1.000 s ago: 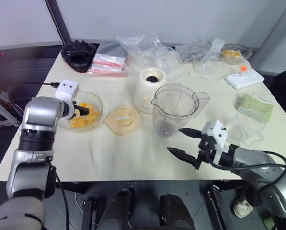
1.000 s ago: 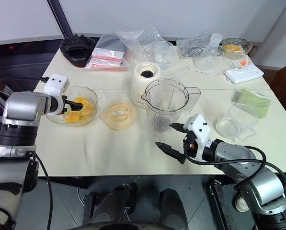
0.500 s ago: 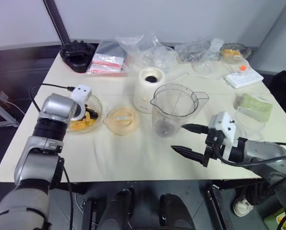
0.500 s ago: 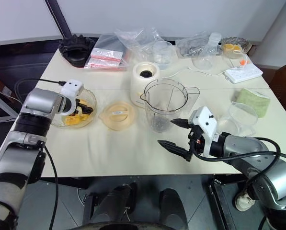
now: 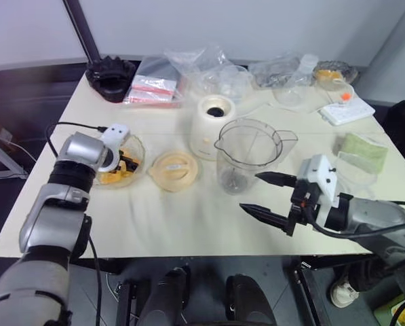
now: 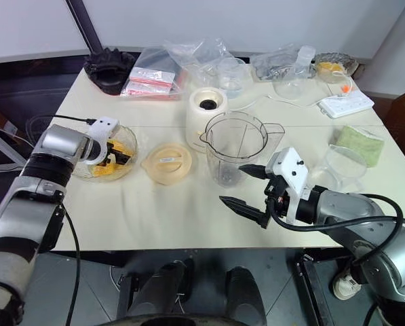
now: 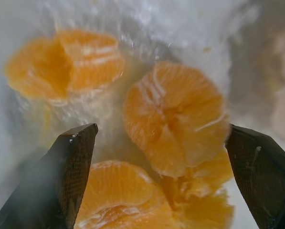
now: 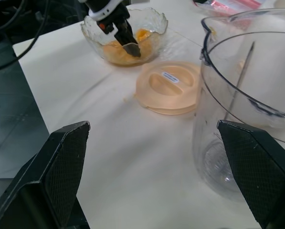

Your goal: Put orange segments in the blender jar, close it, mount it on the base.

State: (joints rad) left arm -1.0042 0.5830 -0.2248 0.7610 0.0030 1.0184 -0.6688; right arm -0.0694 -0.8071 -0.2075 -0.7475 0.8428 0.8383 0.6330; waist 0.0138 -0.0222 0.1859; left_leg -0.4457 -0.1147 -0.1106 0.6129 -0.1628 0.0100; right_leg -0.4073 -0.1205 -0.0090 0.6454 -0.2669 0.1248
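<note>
The right claw (image 6: 244,187) hovers wide apart just before the blender jar (image 6: 236,147), partly hiding its foot. The left claw (image 7: 166,176), fingers spread, dips into the glass bowl (image 6: 125,139), straddling the orange segments (image 7: 175,117). Farther back on the table (image 6: 175,217), the base (image 6: 206,109) stands behind the jar.

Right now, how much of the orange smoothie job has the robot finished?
Nothing is finished yet. The blender jar stands empty on the table beside the base, and its lid lies flat nearby. In hand: the left tool is open and down in the glass bowl, fingers on either side of the orange segments. Left to do: move the segments into the jar, put the lid on, and mount the jar.
</note>
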